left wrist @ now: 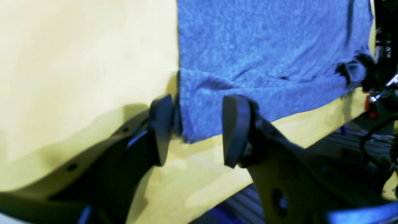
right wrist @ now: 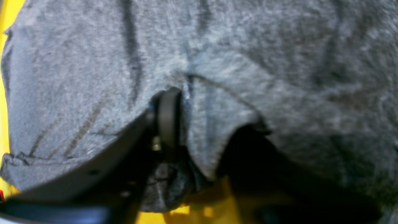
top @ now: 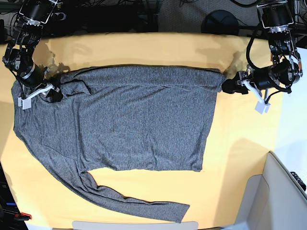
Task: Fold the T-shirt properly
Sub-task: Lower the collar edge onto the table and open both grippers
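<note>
Grey heathered knit fills the base view: the T-shirt (top: 139,124) lies spread flat on the yellow counter (top: 235,158), its top edge folded over in a straight band and one long sleeve trailing along the near edge. The left claw (top: 229,85) sits at the shirt's folded corner on that view's right; the right claw (top: 48,90) sits at the shoulder corner on the view's left, where the cloth is bunched.

In the left wrist view the T-shirt (left wrist: 264,53) looks blue-grey against the counter (left wrist: 77,62). The left claw (left wrist: 197,130) stands wide, its two dark pads on either side of the shirt's corner, with the cloth running on behind the right-hand pad; it holds nothing.

In the right wrist view the T-shirt (right wrist: 248,62) covers nearly everything, blurred and close. The right claw (right wrist: 202,137) has a fold of the cloth hanging between its pads. One pad shows; the other is lost in shadow, so I cannot tell whether it pinches the fold or stands loose.
</note>
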